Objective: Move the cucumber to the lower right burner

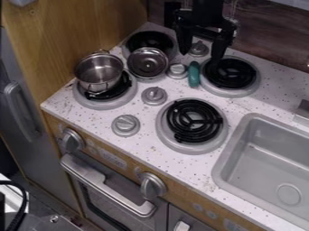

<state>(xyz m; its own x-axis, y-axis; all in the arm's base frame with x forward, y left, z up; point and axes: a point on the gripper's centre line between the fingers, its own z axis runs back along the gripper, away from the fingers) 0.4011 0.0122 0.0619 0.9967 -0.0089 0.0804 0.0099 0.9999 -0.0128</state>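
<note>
Cucumber (194,74) on the surface (145,139), between a small silver knob (177,71) and the upper right burner (230,73), right at that burner's left edge. Long axis runs up-down in view, back to front; can't tell which end is the tip. Gripper (201,55) hangs over the stove's back, near the cucumber's far end, jaws apart. Markings on wood front panel (113,159) too small to read.

Black gripper (201,55), pointing downward.
Arm (207,6) enters at top edge, right of centre; both fingers (183,39) noted spread apart.
</note>
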